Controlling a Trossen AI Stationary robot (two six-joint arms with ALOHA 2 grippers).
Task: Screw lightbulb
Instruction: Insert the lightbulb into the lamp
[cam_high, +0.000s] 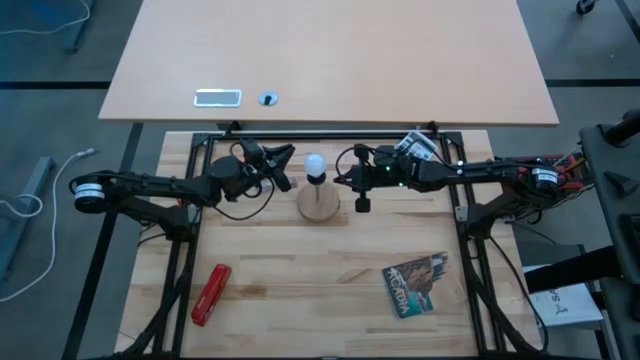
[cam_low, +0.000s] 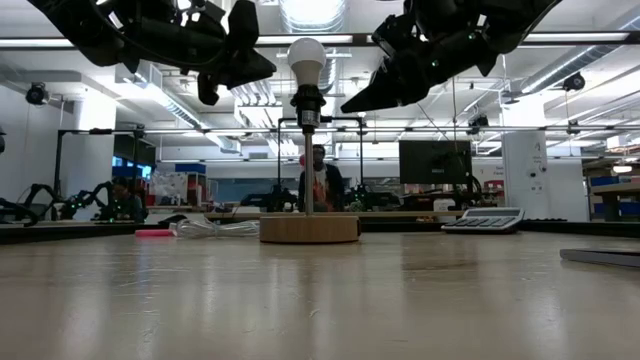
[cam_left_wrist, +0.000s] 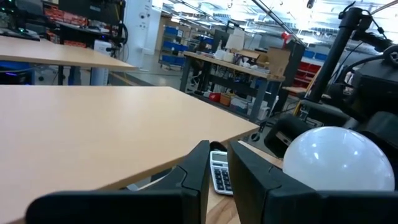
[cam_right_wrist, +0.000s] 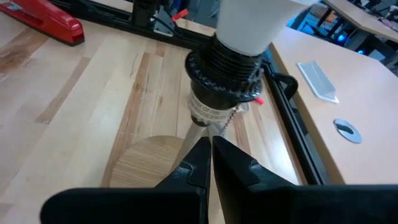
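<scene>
Lightbulb (cam_high: 315, 163) first: we see it seated upright in the black socket (cam_right_wrist: 222, 81), which stands on a thin stem above a round wooden disc (cam_high: 318, 205) near the middle of the light butcher-block table (cam_high: 300, 280). Its head is smooth, white and round; in the right wrist view the white neck runs down into the ribbed black collar of the socket, and a small printed label wraps the part below, too small for us to read.

We find the left gripper (cam_high: 283, 165) just beside the bulb on its left, raised to about the bulb's height in the low view. Its two dark fingers (cam_left_wrist: 205, 168) stand almost together with only a thin slit between them, and they pinch nothing; the bulb sits off to one side of them, not between them. The right gripper (cam_high: 359, 185) hangs on the bulb's other side, near the stem, with its jaws pressed together and empty.

Toward the front of the table lies a red stapler (cam_high: 210, 293) on the left and a glossy booklet (cam_high: 418, 284) on the right; its cover bears a word that we cannot make out with confidence. Behind the work table stands a smooth pale desk (cam_high: 330, 60), on which we see a small flat silvery rectangle (cam_high: 217, 97) and a round grommet (cam_high: 268, 98). A calculator (cam_low: 484, 220) shows beyond the disc in the low view, and a clear plastic wrapper (cam_low: 212, 228) lies left of it.
</scene>
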